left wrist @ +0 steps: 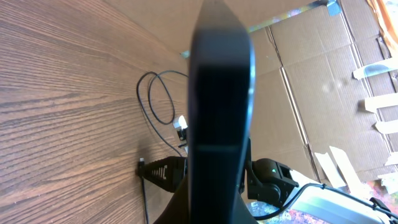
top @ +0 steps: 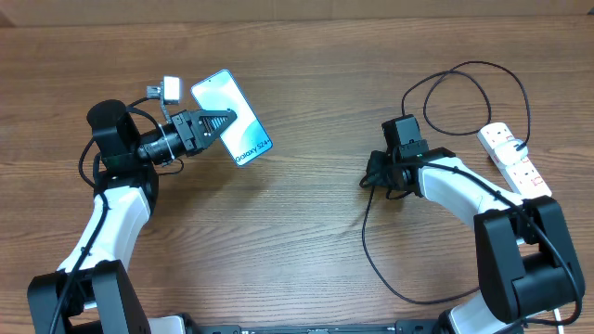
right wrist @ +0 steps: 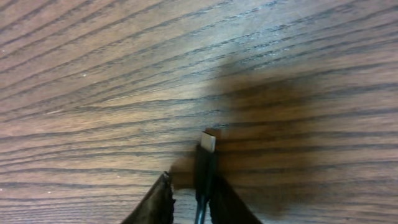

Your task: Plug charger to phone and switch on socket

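The phone (top: 232, 117), with a light-blue screen and "Galaxy S24+" text, is held tilted above the table by my left gripper (top: 221, 120), which is shut on its left edge. In the left wrist view the phone (left wrist: 221, 93) shows edge-on as a dark slab. My right gripper (top: 371, 176) is closing on the charger cable just behind its connector tip (right wrist: 208, 142), which points left, low over the wood. The thin black charger cable (top: 367, 241) loops over the table to the white socket strip (top: 515, 158) at the far right.
A small white block is fixed on my left gripper. The charger cable makes a big loop (top: 464, 70) behind the right arm. Cardboard panels (left wrist: 311, 74) stand past the table's far side.
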`<state>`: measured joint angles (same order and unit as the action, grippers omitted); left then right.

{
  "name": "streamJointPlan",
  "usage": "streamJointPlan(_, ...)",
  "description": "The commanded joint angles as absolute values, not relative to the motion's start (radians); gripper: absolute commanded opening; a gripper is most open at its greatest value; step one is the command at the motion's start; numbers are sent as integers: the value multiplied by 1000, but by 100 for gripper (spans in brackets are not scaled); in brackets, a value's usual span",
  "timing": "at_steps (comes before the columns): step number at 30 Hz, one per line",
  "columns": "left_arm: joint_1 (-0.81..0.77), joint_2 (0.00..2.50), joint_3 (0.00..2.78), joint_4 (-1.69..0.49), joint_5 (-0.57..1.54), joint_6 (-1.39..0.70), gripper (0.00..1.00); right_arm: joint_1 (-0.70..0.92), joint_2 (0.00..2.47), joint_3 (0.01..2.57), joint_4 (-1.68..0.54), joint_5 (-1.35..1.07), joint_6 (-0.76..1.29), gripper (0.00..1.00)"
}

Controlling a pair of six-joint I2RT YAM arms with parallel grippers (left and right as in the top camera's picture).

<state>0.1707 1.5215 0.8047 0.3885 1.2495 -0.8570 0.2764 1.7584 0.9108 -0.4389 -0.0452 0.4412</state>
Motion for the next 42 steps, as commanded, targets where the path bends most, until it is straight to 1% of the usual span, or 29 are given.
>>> streamJointPlan(1,170,1518,814,395,1275,-835,4,281,1844,852,-476,-70,446,11)
streamJointPlan(2,170,1518,814,395,1275,-839,4,281,1847,852,-474,-70,446,4)
streamJointPlan(5,170,1518,814,393,1277,-839,4,281,1846,855,-465,-106,436,4)
streamJointPlan(8,170,1518,814,393,1285,-838,4,258,1839,893,-484,-236,311,4)
streamJointPlan(10,170,1518,814,393,1284,-838,4,231,1819,929,-523,-367,249,4)
streamJointPlan(11,170,1518,814,393,1284,-838,4,203,1793,958,-543,-557,168,4)
streamJointPlan(12,170,1518,814,393,1284,-838,4,194,1784,964,-545,-619,146,4)
streamJointPlan(13,170,1518,814,393,1285,-838,4,170,1755,971,-540,-817,92,4)
streamJointPlan(15,170,1518,814,393,1294,-838,4,155,1725,971,-539,-983,49,4)
streamJointPlan(17,169,1518,814,393,1311,-839,4,156,1708,971,-554,-1069,22,4)
streamJointPlan(18,164,1518,814,394,1333,-839,4,160,1699,971,-592,-1174,-44,4)
streamJointPlan(20,146,1518,814,394,1360,-842,4,162,1696,971,-663,-1295,-159,4)
streamJointPlan(27,84,1518,814,410,1380,-891,4,163,1696,971,-950,-1411,-528,4)
streamJointPlan(30,35,1518,814,458,1356,-908,4,187,1696,971,-962,-1415,-551,4)
streamJointPlan(34,-28,1518,814,623,1316,-967,4,265,1696,971,-902,-1438,-550,4)
streamJointPlan(36,-30,1518,814,626,1304,-970,4,279,1696,971,-864,-1462,-538,4)
streamJointPlan(37,-30,1518,814,626,1301,-969,4,281,1696,971,-800,-1475,-467,4)
streamJointPlan(42,-33,1518,814,626,1295,-969,4,282,1696,971,-604,-1475,-268,4)
